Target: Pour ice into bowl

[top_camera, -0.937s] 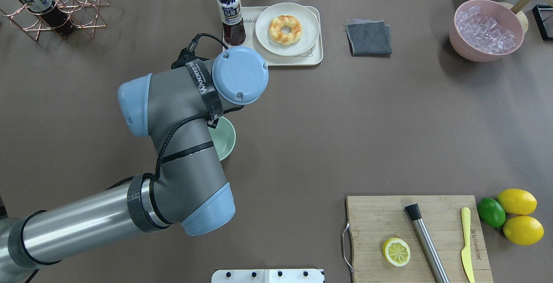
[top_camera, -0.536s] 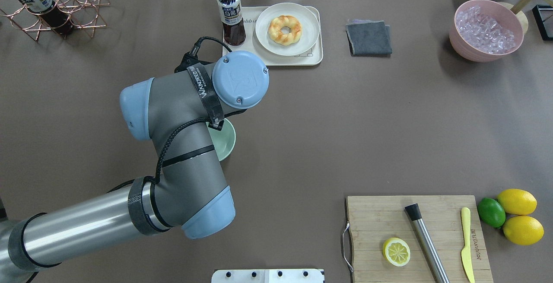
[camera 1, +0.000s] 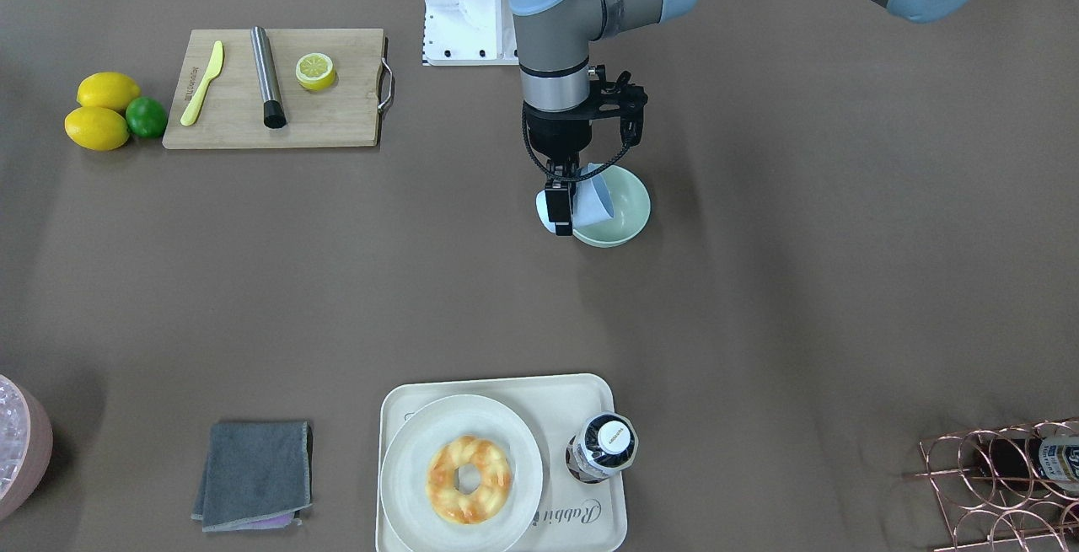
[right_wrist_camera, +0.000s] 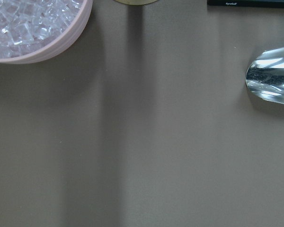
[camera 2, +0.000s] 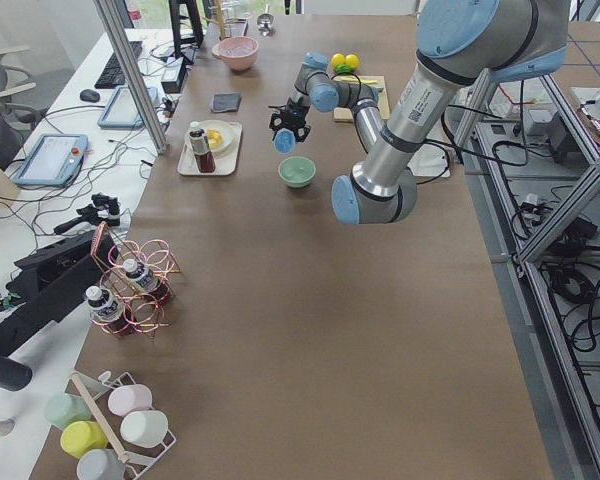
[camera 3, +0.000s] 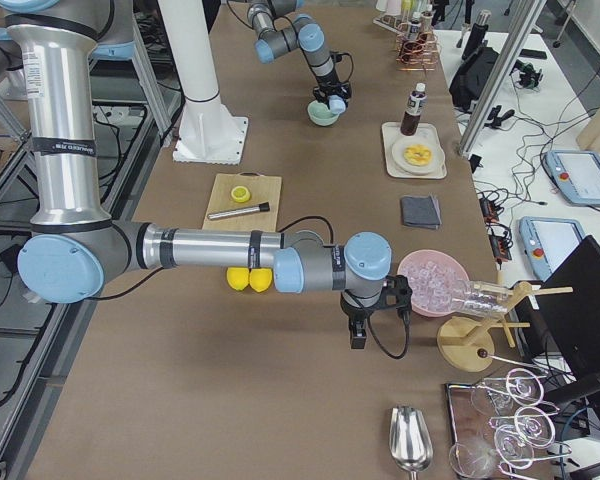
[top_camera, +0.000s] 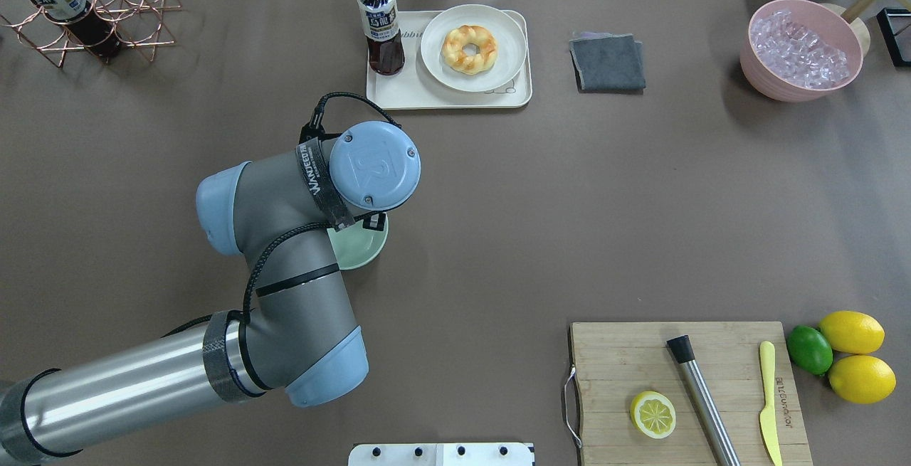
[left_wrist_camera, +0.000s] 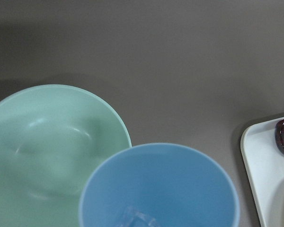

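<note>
Jaws of the left gripper point(camera 1: 566, 200) clamped on a blue cup point(camera 1: 597, 200), tipped over the green bowl point(camera 1: 628, 219) on the desk point(camera 1: 759, 282), front view. Overhead: arm hides the cup, bowl point(top_camera: 366, 249) edge peeks out. Left side: cup point(camera 2: 281, 141) just above bowl point(camera 2: 297, 172). Right side: right gripper point(camera 3: 357, 338) near pink tub point(camera 3: 430, 285), its jaws cannot be judged. Left wrist: ice point(left_wrist_camera: 137, 218) sits in cup point(left_wrist_camera: 180, 184) bottom, rim overlapping bowl point(left_wrist_camera: 47, 142). Right wrist: tub point(right_wrist_camera: 61, 45), metal scoop point(right_wrist_camera: 272, 75).

Brown table point(top_camera: 569, 203), cluttered side desks point(camera 2: 68, 205)
</note>
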{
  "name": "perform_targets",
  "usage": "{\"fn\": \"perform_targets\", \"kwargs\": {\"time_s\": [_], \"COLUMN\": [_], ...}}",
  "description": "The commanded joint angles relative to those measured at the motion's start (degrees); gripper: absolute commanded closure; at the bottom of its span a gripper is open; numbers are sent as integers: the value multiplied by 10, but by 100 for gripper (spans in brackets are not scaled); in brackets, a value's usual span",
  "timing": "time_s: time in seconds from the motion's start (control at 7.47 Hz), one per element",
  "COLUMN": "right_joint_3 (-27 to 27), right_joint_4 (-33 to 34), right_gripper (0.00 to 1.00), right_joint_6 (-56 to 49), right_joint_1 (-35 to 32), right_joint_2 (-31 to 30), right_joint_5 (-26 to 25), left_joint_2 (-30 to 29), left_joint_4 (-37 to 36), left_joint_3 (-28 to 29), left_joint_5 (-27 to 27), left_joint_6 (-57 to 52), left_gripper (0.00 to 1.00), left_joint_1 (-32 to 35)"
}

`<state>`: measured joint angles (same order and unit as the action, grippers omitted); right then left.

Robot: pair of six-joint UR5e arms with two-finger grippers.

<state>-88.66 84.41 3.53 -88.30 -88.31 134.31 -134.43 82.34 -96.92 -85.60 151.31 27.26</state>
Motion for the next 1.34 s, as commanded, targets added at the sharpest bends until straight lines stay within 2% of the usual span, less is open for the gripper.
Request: {"fn": "perform_targets", "kwargs": {"time_s": [0.0, 0.4, 0.54, 1.07, 1.21], "right_joint_3": [-5, -27, -30, -46, -47], "right_joint_4": [7, 30, 30, 35, 39], "right_gripper": [1, 1, 1, 1, 1], "right_joint_6": [-2, 0, 0, 4, 3], "right_joint_1": [-10, -10, -10, -10, -10], "right_joint_2": [5, 1, -1, -6, -6], "right_joint_5": [-1, -4, -4, -4, -4], "left_joint_2": [3, 35, 45, 55, 56], "left_joint_4": [20, 71, 104, 113, 114], "left_joint_3": [0, -1, 1, 1, 1], "left_joint_5": [2, 4, 25, 39, 68], "left_joint_6": [37, 96, 123, 219, 244], "left_gripper": [47, 47, 47, 47, 47], "left_joint_1": [2, 3, 6, 5, -1]}}
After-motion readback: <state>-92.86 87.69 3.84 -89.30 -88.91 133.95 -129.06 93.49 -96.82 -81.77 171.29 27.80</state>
